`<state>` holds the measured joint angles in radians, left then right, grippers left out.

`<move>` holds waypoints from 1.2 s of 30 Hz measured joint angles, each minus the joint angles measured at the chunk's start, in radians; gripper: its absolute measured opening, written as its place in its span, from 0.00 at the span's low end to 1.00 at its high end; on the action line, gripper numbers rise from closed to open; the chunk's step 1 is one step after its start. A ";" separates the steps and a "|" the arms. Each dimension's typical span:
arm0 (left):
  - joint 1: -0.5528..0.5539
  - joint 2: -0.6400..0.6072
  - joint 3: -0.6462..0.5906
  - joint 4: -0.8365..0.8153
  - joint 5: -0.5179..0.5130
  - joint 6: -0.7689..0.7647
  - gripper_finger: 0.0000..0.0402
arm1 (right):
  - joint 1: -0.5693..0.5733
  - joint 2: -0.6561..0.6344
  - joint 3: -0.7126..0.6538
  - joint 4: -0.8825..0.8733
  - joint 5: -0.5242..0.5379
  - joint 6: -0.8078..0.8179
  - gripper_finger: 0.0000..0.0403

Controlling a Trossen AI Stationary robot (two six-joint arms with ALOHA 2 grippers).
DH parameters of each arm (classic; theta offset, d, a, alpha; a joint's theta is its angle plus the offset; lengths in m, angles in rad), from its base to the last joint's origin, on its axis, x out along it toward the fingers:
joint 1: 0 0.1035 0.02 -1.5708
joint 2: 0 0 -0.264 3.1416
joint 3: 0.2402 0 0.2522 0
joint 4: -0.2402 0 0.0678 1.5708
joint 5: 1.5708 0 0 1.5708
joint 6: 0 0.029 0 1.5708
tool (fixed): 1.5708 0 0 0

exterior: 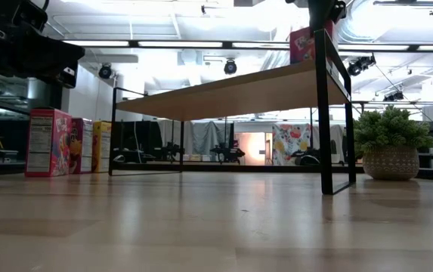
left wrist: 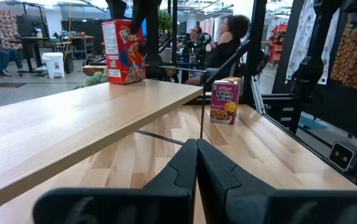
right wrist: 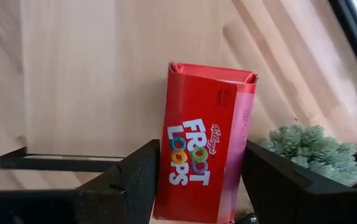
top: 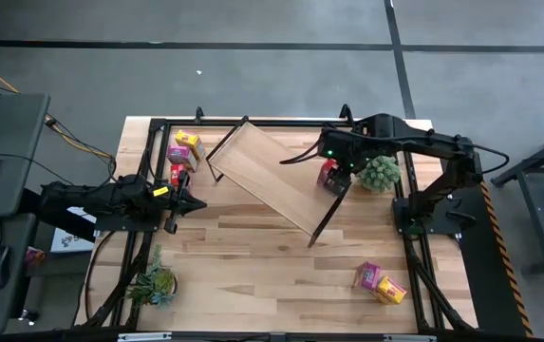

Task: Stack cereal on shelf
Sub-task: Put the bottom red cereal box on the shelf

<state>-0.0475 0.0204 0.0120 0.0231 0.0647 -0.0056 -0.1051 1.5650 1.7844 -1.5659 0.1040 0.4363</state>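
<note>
The shelf (top: pixel 276 176) stands slantwise mid-table on its black legs. My right gripper (right wrist: pixel 201 180) is part open around a red cereal box (right wrist: pixel 203 143), which stands on the shelf's right end (left wrist: pixel 123 50). My left gripper (left wrist: pixel 197 165) is shut and empty, well above the table beside the shelf's left side (top: pixel 191 202). A yellow box (top: pixel 186 140), a pink box (top: pixel 180 154) and a red box (top: pixel 177 173) stand on the table at the far left. A pink box (top: pixel 367 275) and a yellow box (top: pixel 390 288) lie near the front right. My right gripper is in place to pinch the red box by its two narrow sides (right wrist: pixel 164 168) between its two fingers. The fingers come from above, pointing down. The box stands upright with its bottom (left wrist: pixel 126 79) on the shelf board.
A potted plant (top: pixel 381 173) stands just right of the shelf's right end and the red box. Another plant (top: pixel 155 283) stands at the front left. There is bare tabletop (top: pixel 272 275) in the front middle. People show in the room beyond the table.
</note>
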 joint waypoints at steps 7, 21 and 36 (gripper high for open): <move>0.000 0.000 0.000 0.000 0.000 0.000 0.00 | 0.000 0.000 0.000 0.008 0.000 -0.001 0.51; 0.000 0.000 0.000 0.000 0.000 -0.001 0.00 | 0.000 -0.001 0.000 0.105 0.000 -0.031 0.51; 0.000 0.000 0.000 0.000 0.000 0.000 0.00 | -0.004 -0.001 0.000 0.198 0.059 -0.086 0.51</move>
<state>-0.0479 0.0204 0.0123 0.0232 0.0647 -0.0057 -0.1092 1.5639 1.7847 -1.3674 0.1630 0.3499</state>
